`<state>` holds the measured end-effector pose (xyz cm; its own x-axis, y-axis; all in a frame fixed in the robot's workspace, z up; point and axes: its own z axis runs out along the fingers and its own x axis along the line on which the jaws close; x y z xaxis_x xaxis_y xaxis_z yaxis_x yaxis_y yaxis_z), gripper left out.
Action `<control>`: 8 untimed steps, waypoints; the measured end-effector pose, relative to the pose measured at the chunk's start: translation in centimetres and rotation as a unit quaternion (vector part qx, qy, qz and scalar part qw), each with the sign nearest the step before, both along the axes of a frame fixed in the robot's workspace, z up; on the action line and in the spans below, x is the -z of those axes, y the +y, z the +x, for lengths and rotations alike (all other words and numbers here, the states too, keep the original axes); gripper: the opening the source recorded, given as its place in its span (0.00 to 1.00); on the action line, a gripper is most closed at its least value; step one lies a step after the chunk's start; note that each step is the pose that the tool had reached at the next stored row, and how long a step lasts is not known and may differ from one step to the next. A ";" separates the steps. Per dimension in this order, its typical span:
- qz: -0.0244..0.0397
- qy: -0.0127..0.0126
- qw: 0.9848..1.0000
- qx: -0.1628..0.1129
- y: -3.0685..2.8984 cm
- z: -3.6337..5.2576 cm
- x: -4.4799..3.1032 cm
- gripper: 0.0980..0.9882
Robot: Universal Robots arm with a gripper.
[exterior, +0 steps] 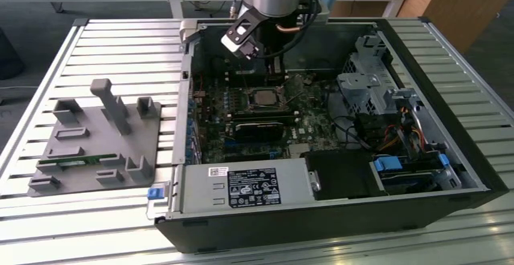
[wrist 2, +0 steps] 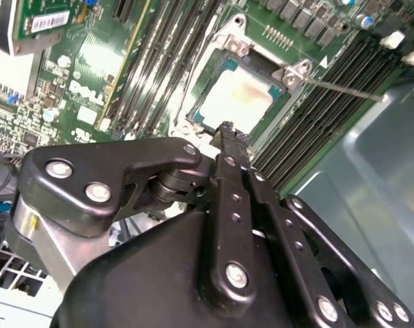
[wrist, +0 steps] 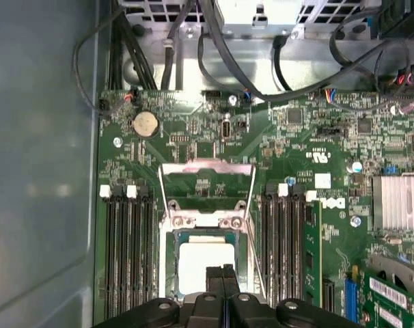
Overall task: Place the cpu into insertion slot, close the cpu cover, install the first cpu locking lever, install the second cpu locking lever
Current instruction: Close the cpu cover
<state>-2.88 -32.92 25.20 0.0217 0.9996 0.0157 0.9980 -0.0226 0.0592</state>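
Observation:
The cpu (wrist: pixel 205 263) lies flat in the insertion slot (wrist: pixel 170 260) on the green board, silver top up; the second wrist view shows the cpu (wrist 2: pixel 238 101) too. The cpu cover (wrist: pixel 207 167) is swung open, away from the slot, and the board shows through its window. One thin locking lever (wrist 2: pixel 343 89) sticks out sideways, unlatched. My gripper (wrist: pixel 222 279) hangs just above the near edge of the cpu, its black fingers (wrist 2: pixel 227 164) pressed together and holding nothing. In the exterior view the gripper (exterior: pixel 277 66) reaches into the case behind the cpu (exterior: pixel 263 98).
Memory slots (wrist: pixel 128 253) flank the socket on both sides. A dark card (exterior: pixel 261 126) lies in front of it, a drive cage (exterior: pixel 365 90) and cables to the exterior view's right. A grey fixture plate (exterior: pixel 96 138) sits on the slatted table outside the case.

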 end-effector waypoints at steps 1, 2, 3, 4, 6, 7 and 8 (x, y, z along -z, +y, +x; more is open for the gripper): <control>0.000 0.000 1.000 0.000 0.00 0.23 0.00 0.01; 0.000 0.000 1.000 0.000 -0.01 0.32 0.00 0.01; 0.000 0.000 1.000 0.000 -0.01 0.33 -0.01 0.01; 0.000 0.000 1.000 0.000 0.00 0.33 -0.05 0.01; 0.000 0.000 1.000 0.000 0.00 0.34 -0.32 0.01; 0.000 0.000 1.000 0.000 0.00 0.34 -0.53 0.01; 0.000 0.000 1.000 0.000 0.00 0.34 -0.72 0.01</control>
<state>-2.54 -32.92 25.92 0.0218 0.9996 0.0156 0.9980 -0.0227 0.0587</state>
